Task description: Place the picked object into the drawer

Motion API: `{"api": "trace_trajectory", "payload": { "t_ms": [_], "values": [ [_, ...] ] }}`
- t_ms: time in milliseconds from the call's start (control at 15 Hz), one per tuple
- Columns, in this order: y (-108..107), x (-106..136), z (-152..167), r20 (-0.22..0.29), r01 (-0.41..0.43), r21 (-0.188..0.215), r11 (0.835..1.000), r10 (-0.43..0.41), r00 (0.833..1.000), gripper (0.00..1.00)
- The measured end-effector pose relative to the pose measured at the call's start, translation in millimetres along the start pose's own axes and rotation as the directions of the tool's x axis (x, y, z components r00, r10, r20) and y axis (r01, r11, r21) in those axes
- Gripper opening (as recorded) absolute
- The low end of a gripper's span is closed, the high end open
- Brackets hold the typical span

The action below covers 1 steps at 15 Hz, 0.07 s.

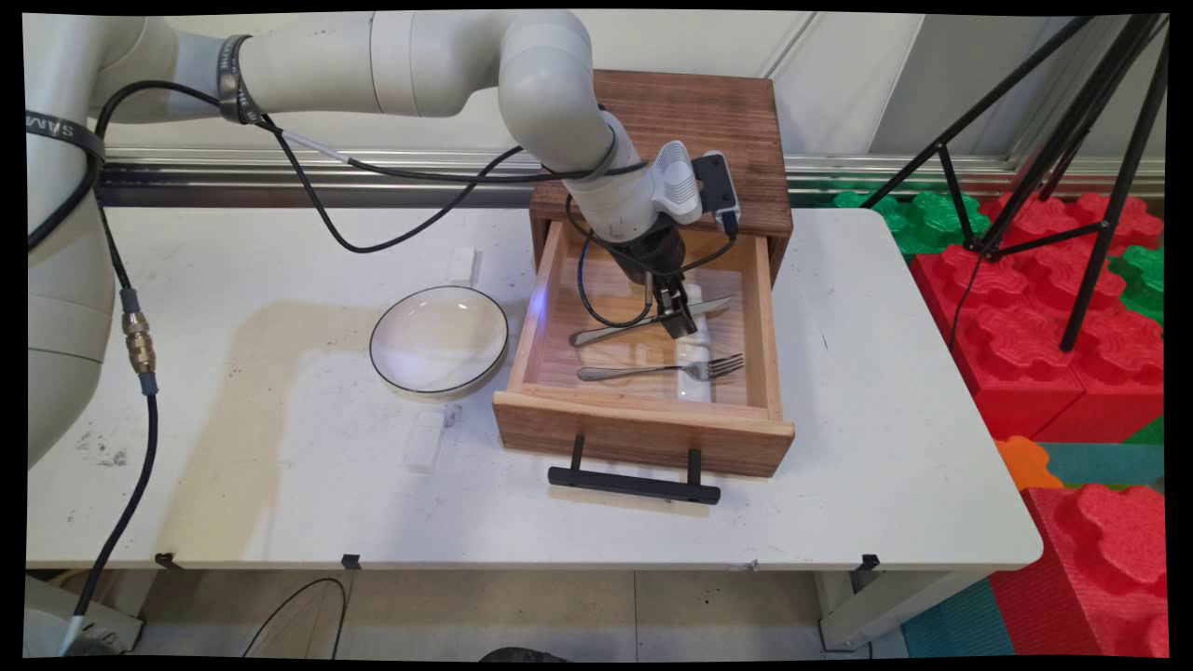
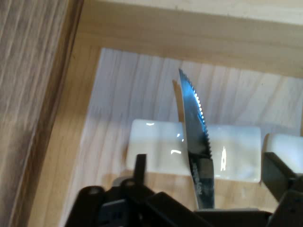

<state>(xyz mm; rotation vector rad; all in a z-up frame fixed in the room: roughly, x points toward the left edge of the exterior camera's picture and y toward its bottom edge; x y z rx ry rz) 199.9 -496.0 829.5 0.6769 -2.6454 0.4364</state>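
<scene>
One knife (image 1: 652,321) below pincer (image 1: 678,321), fork (image 1: 662,370) beside, drawer (image 1: 643,433) walls around

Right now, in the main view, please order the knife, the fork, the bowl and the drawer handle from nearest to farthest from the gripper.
1. Knife: at the gripper, inside the drawer.
2. Fork: just in front, same drawer.
3. Drawer handle: on the near front.
4. Bowl: on the table, left of the drawer.
</scene>
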Motion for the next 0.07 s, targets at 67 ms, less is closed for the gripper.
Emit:
{"api": "trace_trajectory", "payload": {
  "t_ms": [67],
  "values": [
    [0.8, 1.8, -0.2, -0.002, -0.001, 0.001, 1.000, 0.001, 1.000, 1.00]
  ]
}}
